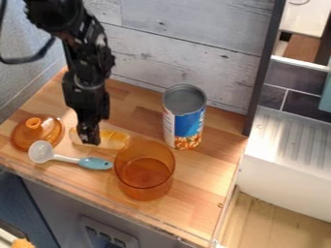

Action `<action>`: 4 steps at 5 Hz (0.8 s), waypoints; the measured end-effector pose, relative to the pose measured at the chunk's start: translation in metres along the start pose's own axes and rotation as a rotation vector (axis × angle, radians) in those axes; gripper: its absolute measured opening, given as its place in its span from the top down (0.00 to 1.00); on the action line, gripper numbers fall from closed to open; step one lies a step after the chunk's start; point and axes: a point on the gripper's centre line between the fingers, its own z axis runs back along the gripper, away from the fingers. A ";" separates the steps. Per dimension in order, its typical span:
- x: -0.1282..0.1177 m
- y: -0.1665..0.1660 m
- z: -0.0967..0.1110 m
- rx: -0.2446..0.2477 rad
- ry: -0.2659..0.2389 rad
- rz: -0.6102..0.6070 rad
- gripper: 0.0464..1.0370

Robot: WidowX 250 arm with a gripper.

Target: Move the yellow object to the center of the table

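A yellow oblong object is seen just beside the amber cup, overlapped by the black gripper; how wide that is opened, or whether anything is held, cannot be told. Probably light, stiff and slippery, the object is best gripped across its middle.
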 end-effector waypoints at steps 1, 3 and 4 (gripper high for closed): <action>0.006 -0.005 0.018 -0.012 0.036 0.045 0.04; 0.025 -0.013 0.059 -0.081 0.129 0.124 0.04; 0.027 -0.013 0.059 -0.085 0.129 0.125 0.04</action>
